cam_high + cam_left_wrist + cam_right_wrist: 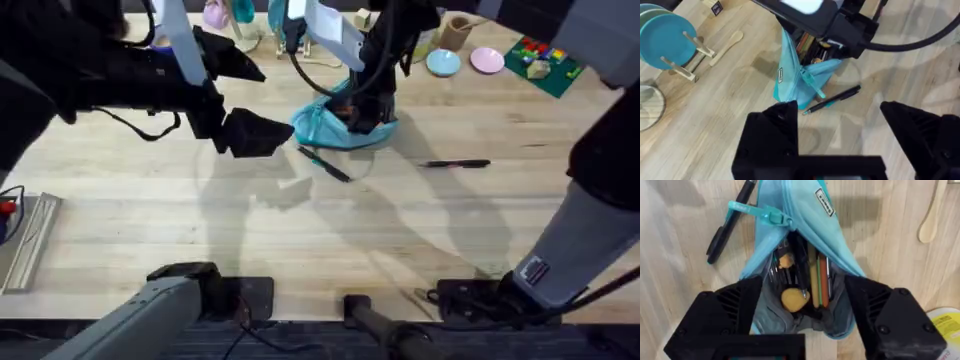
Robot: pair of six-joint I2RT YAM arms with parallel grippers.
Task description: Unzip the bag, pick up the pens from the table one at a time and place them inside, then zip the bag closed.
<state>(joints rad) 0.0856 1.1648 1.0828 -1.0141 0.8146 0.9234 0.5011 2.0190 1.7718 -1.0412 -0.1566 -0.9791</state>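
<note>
The turquoise bag (325, 126) lies mid-table with its zipper drawn open; several pens and a yellow eraser show inside the bag (805, 215). My right gripper (362, 118) hangs open over the bag's open end, one finger (735, 315) on each side of the mouth. A black pen with a teal accent (325, 163) lies just in front of the bag, also seen as the pen (832, 100) and the pen (727, 227). Another black pen (455, 163) lies further right. My left gripper (265, 105) hovers open left of the bag (790, 80), holding nothing.
At the table's back right stand a teal plate (443, 63), a pink plate (487, 60) and a green board with bricks (543, 58). A rack of teal plates (665, 37) and a wooden spoon (727, 45) lie behind the bag. A metal tray (25, 240) sits far left.
</note>
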